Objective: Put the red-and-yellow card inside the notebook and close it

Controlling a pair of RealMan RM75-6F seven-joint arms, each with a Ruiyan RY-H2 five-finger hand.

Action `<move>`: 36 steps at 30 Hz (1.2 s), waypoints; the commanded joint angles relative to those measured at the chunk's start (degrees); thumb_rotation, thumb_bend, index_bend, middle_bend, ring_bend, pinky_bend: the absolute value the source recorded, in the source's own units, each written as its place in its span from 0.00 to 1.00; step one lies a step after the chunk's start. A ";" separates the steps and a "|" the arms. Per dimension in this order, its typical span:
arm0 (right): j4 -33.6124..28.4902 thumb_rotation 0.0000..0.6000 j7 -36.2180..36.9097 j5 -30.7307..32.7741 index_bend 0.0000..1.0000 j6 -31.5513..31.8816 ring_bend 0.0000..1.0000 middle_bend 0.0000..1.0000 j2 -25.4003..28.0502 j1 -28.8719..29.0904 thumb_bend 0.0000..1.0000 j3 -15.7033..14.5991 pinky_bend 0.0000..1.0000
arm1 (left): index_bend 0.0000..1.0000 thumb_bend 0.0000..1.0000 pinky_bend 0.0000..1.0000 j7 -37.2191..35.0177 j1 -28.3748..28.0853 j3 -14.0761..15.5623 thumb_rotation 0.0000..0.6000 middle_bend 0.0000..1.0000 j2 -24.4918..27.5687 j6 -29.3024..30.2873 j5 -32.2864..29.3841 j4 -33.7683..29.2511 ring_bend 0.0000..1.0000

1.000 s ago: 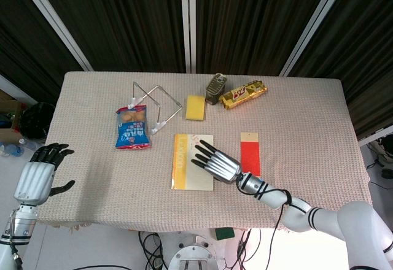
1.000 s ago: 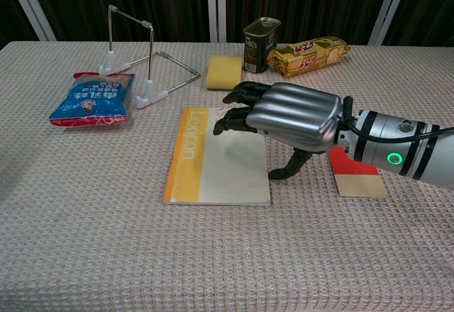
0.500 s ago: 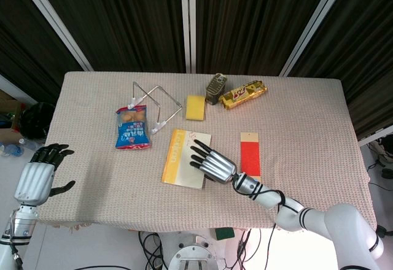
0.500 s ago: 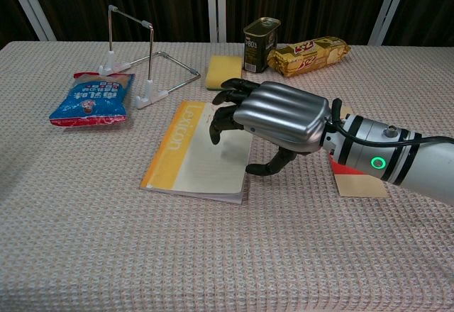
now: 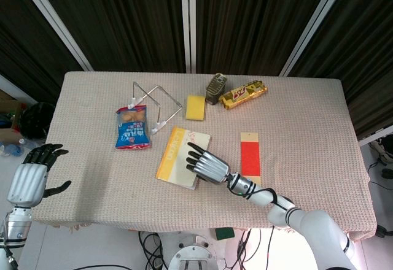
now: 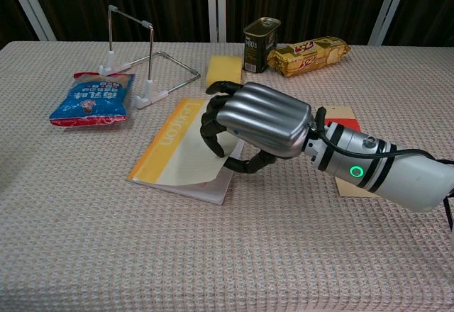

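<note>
The yellow-and-cream notebook (image 5: 177,158) (image 6: 179,150) lies skewed on the table, spine to the left. My right hand (image 5: 206,165) (image 6: 257,123) is over its right part, fingers curled onto the cover and thumb hooked under the cover's edge, which bows up off the pages. Just right of that hand lies the red-and-yellow card (image 5: 250,157) (image 6: 342,113), flat on the cloth; in the chest view my forearm covers most of it. My left hand (image 5: 29,181) hangs beyond the table's left edge, fingers spread and holding nothing, seen only in the head view.
Behind the notebook are a wire stand (image 5: 156,107) (image 6: 142,57), a blue snack bag (image 5: 133,127) (image 6: 92,98), a yellow sponge (image 5: 195,107) (image 6: 221,71), a tin can (image 5: 215,88) (image 6: 261,45) and a gold packet (image 5: 243,94) (image 6: 312,53).
My right hand slid left, dragging and turning the notebook leftward; its cover edge now lifts over the thumb. The left hand barely moved. The card stayed put.
</note>
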 commanded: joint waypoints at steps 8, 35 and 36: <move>0.64 1.00 0.87 -3.02 0.70 7.64 0.32 0.46 6.34 -2.78 0.44 -4.99 0.15 | 0.28 0.04 0.21 0.28 0.15 0.03 1.00 0.21 0.08 0.39 0.60 -0.20 0.16; -25.64 1.00 -17.35 -2.11 0.66 -4.83 0.29 0.43 15.78 11.00 0.44 4.42 0.14 | 0.28 0.04 0.21 0.50 0.40 0.37 1.00 0.21 -0.83 0.03 0.46 0.02 0.16; -25.96 1.00 -17.70 -1.79 0.64 -5.94 0.28 0.42 15.48 11.72 0.44 4.88 0.14 | 0.28 0.04 0.21 0.26 0.48 0.40 1.00 0.21 -0.85 0.08 0.41 0.19 0.16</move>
